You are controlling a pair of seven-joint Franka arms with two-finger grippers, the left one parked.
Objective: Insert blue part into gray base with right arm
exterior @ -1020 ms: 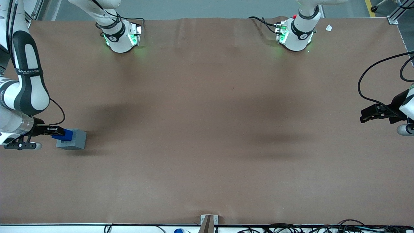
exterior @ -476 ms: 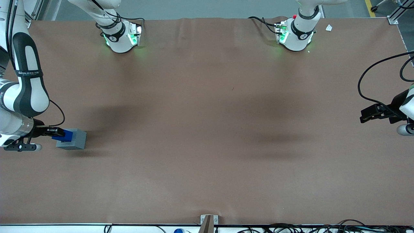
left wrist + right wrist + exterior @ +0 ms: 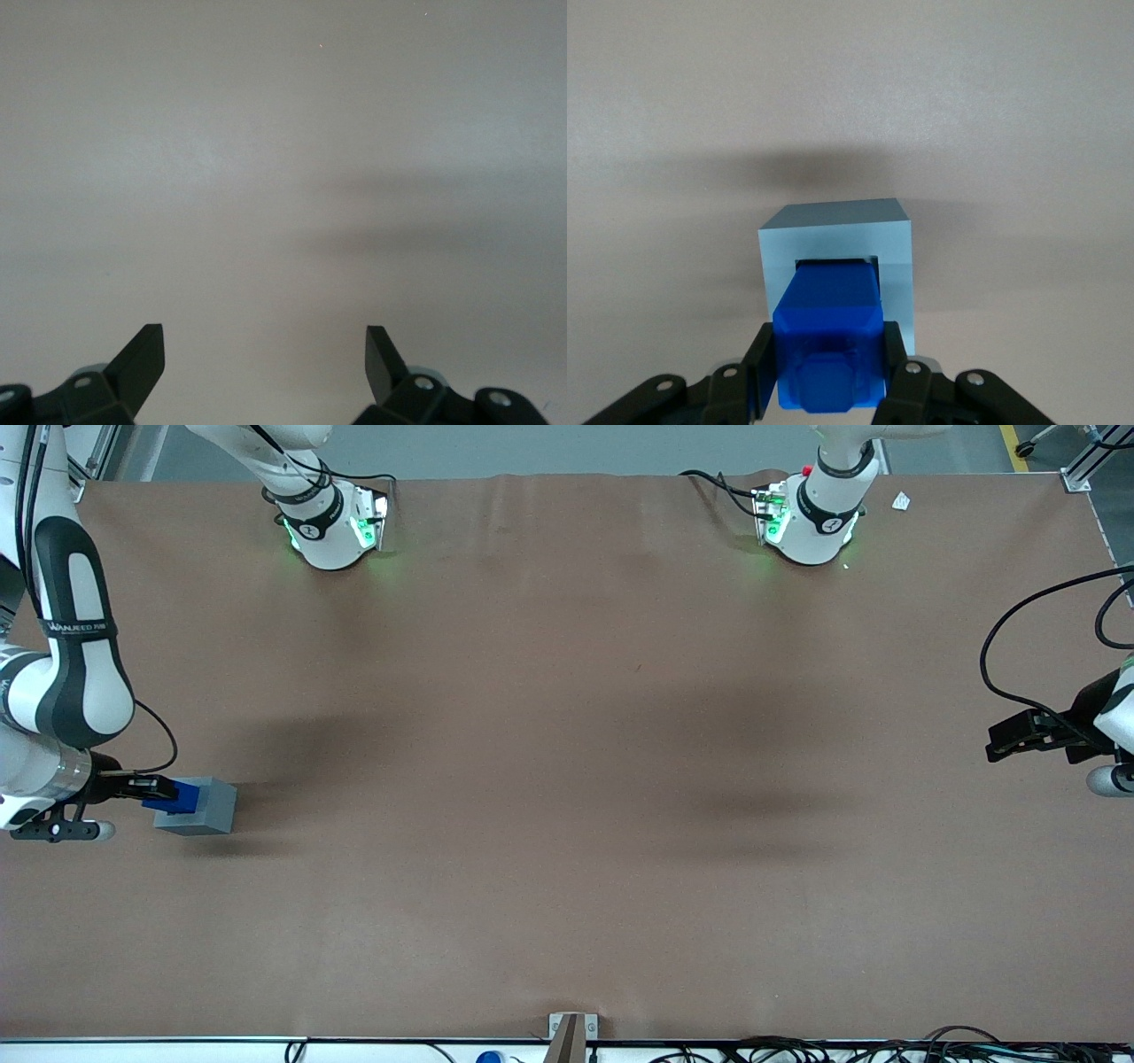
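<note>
One gripper (image 3: 164, 789) noted on the right arm (image 3: 66, 664), at the working arm's end of the table, directly above the gray base (image 3: 205, 807). Fingers (image 3: 764, 363) clamped on both sides of the blue part (image 3: 177, 797), seen plainly in the right wrist view. Blue part (image 3: 830, 332) gripped at its upper half, lower end entering the square recess (image 3: 837, 262) in the top face of the gray base (image 3: 833, 235); not fully seated, most of its body standing proud of the cube. Octagonal stud on the blue part's upper face, between the fingers.

Writing: white lettering on the black band (image 3: 75, 627) around the right arm, not clearly legible. Numbered round marks on two arm pedestals (image 3: 330, 527) at the table edge farthest from the front camera, well apart from the gripper, green lights lit at each. Thin black cable (image 3: 161, 740) looping from forearm to gripper.

Surface: brown matte covering (image 3: 567, 779) over the whole table, soft shadows across it, slight wrinkles near the pedestals. Gray base resting flat on it, dark shadow cast beside the cube. Small white paper scrap (image 3: 901, 501) toward the parked arm's end. Gray floor visible past the table edge, aluminium framing (image 3: 1076, 478) at the corner, cables (image 3: 797, 1050) bundled along the nearest edge.
</note>
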